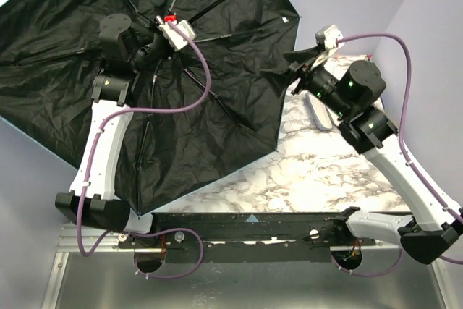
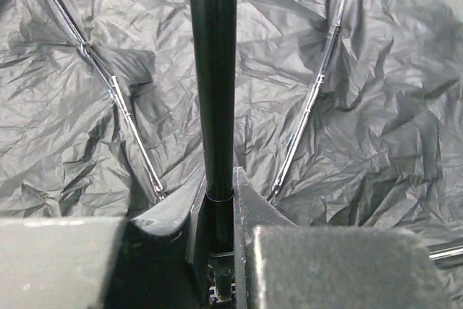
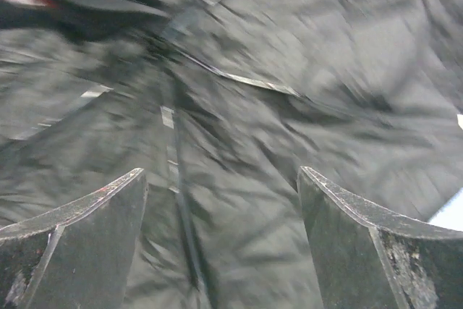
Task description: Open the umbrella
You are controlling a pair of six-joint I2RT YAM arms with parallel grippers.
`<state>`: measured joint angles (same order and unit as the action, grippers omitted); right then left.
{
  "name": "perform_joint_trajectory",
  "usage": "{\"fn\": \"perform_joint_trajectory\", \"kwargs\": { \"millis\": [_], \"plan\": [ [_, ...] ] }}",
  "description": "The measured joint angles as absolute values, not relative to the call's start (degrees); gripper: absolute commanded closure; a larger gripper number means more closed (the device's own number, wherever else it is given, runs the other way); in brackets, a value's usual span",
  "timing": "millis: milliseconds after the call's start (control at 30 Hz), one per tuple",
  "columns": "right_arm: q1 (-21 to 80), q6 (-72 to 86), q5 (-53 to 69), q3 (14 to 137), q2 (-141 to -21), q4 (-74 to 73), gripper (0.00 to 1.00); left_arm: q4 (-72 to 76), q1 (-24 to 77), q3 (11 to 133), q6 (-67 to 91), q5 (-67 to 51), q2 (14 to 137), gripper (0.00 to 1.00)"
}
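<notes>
Black umbrella [image 1: 231, 132] shaft [image 2: 217, 70] clamped in left jaws; right jaws spread.

No text, label, brand or number can be read on the umbrella [image 1: 58, 48] or elsewhere.

Black umbrella [image 1: 239, 56], silver ribs [image 2: 304, 128] — white-grey marbled table [image 1: 325, 171], purple cables [image 1: 208, 74]

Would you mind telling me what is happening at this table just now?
Two robot arms are opening an umbrella, whose canopy is already spread wide over the marble table. The left gripper is closed on the black shaft. The right gripper is open, empty, near the canopy's edge.
</notes>
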<state>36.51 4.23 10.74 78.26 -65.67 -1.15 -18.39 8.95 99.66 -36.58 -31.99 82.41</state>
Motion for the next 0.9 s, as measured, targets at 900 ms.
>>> {"fn": "perform_joint_trajectory", "kwargs": {
  "millis": [900],
  "plan": [
    [32.7, -8.9, 35.8, 128.7, -94.7, -63.3, 0.19, -10.8, 9.2, 84.5, -102.7, -28.7, 72.7, 1.00]
  ]
}}
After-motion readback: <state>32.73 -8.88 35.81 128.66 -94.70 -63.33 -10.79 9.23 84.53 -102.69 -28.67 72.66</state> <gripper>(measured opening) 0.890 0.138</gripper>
